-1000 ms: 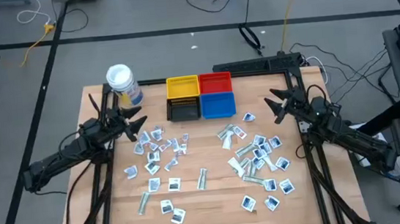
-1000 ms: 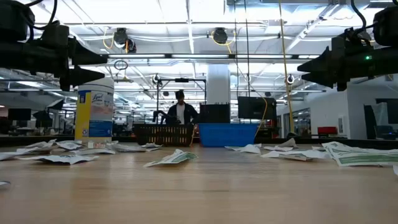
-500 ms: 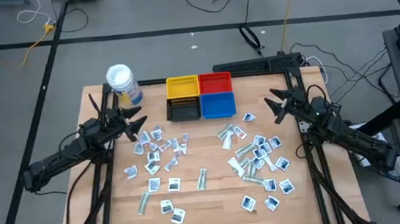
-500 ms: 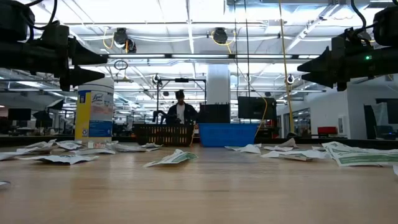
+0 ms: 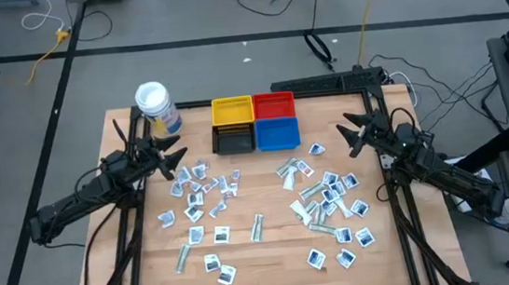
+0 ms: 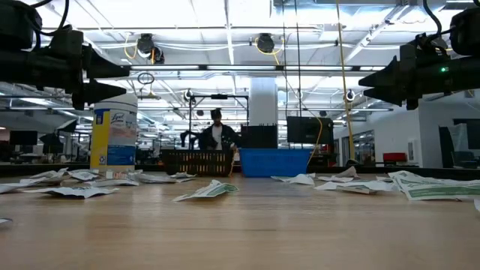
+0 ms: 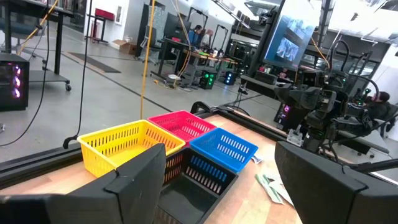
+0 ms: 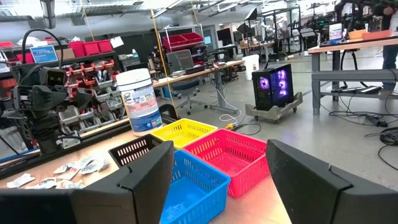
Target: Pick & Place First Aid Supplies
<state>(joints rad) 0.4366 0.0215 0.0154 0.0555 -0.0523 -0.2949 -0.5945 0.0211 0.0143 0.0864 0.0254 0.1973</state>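
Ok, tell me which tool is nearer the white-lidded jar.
Left. The left tool hangs open just in front of the jar, at its side of the table. The right tool, also open, is across the table, beyond the bins.

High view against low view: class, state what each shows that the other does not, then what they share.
Only the high view shows the yellow bin and red bin, and the packets' two clusters. Only the low view shows a person in the room beyond the table. Both show the white-lidded jar, black bin, blue bin, scattered packets, and the open left gripper and right gripper above the table.
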